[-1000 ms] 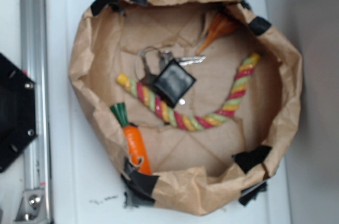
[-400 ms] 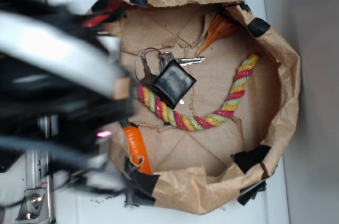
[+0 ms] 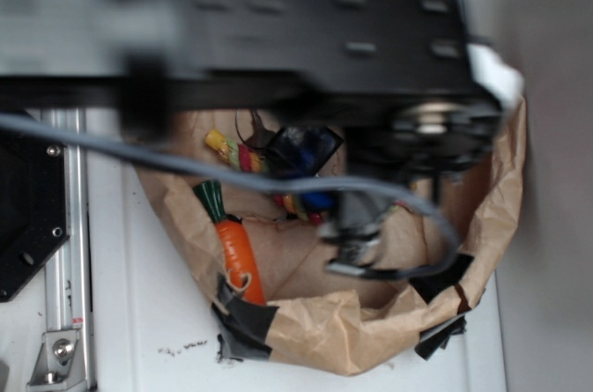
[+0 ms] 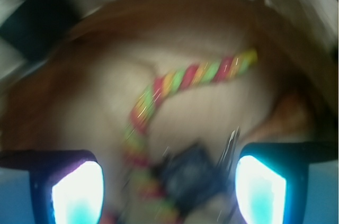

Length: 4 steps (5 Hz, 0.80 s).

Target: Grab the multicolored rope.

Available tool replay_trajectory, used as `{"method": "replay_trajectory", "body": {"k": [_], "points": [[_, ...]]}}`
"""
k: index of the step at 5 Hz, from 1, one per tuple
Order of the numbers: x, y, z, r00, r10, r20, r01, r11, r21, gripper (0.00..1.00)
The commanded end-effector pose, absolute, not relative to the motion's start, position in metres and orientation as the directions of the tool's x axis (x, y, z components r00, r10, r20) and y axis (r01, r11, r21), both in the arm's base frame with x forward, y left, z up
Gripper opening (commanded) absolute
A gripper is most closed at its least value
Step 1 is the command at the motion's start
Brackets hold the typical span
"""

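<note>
The multicolored rope, twisted from pink-red, yellow and pale green strands, lies curved on the paper floor of the bag. It runs from upper right down toward the space between my fingers. My gripper is open and empty and hovers above the rope, with one finger left and the other right of it. In the exterior view only the rope's yellow left end and small bits of its lower curve show. The arm hides the remainder of it. The gripper hangs blurred over the bag's middle.
A black key fob with keys lies on the rope between the fingers. An orange carrot toy leans at the bag's lower left wall. An orange cone-like thing sits at the right. Crumpled paper walls ring everything.
The arm has swung in from the left and now stretches across the bag, covering most of the rope. The rope, fob and carrot have not moved.
</note>
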<state>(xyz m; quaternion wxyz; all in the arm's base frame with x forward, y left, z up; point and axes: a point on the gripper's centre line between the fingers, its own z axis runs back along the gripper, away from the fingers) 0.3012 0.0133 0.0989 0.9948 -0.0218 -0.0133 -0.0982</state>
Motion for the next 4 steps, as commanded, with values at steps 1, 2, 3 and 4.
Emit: {"method": "replay_trajectory", "body": {"k": [1, 2, 3, 4], "points": [[0.290, -0.041, 0.029, 0.972, -0.214, -0.097, 0.209, 0.976, -0.057, 1.00], [0.282, -0.049, 0.004, 0.964, -0.222, -0.147, 0.217, 0.975, -0.048, 0.98], [0.284, -0.044, 0.007, 0.973, -0.184, -0.137, 0.182, 0.983, -0.026, 0.00], [0.284, -0.035, 0.019, 0.980, -0.165, -0.111, 0.159, 0.986, -0.058, 0.00]]}}
